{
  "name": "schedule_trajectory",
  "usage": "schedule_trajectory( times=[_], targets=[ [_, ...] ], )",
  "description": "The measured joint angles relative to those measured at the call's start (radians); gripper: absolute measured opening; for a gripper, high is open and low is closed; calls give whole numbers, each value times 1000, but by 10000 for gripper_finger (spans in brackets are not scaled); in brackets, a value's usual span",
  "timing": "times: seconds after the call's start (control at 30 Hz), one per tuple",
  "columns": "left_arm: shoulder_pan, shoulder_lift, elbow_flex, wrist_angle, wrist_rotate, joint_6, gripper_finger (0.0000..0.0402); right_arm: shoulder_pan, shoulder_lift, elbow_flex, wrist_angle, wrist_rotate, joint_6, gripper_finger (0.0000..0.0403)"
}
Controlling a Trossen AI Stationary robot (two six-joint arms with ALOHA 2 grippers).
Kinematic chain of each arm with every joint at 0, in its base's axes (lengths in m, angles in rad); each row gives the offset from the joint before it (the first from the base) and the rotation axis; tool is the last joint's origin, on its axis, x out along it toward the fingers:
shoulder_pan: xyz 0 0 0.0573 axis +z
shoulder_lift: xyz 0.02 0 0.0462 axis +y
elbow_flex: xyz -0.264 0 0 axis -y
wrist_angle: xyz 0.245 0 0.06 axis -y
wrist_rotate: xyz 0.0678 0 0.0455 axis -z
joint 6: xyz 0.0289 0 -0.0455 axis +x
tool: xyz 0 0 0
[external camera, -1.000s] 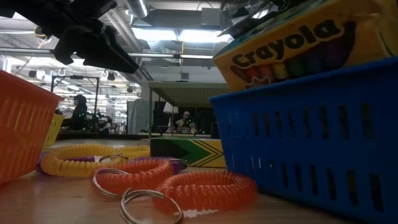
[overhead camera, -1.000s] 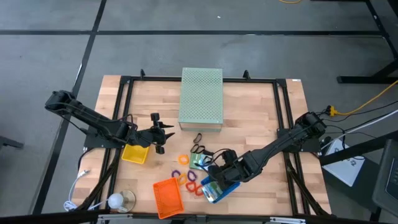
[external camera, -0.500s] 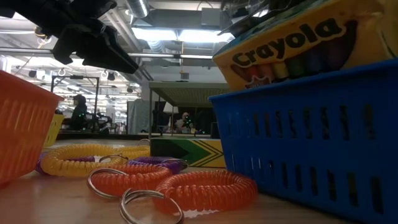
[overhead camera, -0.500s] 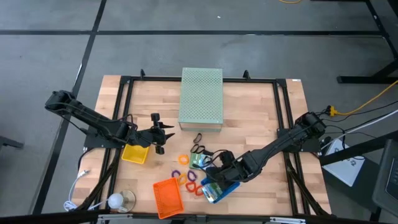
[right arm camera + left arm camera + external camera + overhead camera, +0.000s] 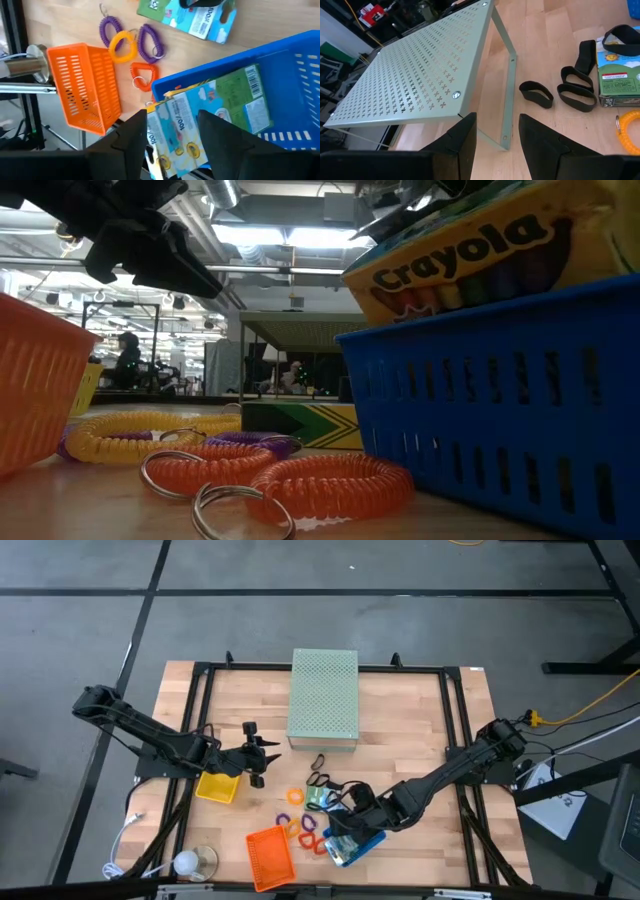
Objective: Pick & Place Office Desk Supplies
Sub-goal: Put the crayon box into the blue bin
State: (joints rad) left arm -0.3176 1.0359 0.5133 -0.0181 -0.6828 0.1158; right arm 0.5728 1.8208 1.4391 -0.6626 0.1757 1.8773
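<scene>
My right gripper (image 5: 342, 824) hovers open over the blue tray (image 5: 357, 844). In the tray lie two printed packets, a blue-white-yellow one (image 5: 172, 131) between my open fingers and a green one (image 5: 240, 102). In the low view the front packet (image 5: 470, 250) leans on the tray's rim. A third packet (image 5: 200, 17) lies on the table, with purple (image 5: 107, 30), yellow (image 5: 122, 45) and orange (image 5: 142, 77) rings beside it. Black loops (image 5: 536, 94) lie by the pale green box (image 5: 420, 70). My left gripper (image 5: 268, 752) waits open left of the box.
An orange tray (image 5: 270, 857) stands near the front edge, left of the blue one. A yellow tray (image 5: 218, 786) sits under my left arm. The pale green perforated box (image 5: 324, 700) fills the far middle. A light bulb (image 5: 187, 862) lies at the front left corner.
My right gripper has opened above the blue tray and let go of the packet, which stays leaning in the tray. The arm itself has hardly shifted.
</scene>
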Motion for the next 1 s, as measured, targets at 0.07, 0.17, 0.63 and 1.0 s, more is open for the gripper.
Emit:
schedule_trajectory(
  times=[0.07,0.17,0.63,1.0],
  targets=[
    [0,0,0,0,0,0,143,0,0,0,23,-1,-11,173],
    [0,0,0,0,0,1,143,0,0,0,62,1,-48,163],
    [10,0,0,156,97,48,143,-97,0,1,102,156,-682,122],
    [190,2,0,131,337,46,143,-336,-1,1,-67,-70,-1186,111]
  ],
)
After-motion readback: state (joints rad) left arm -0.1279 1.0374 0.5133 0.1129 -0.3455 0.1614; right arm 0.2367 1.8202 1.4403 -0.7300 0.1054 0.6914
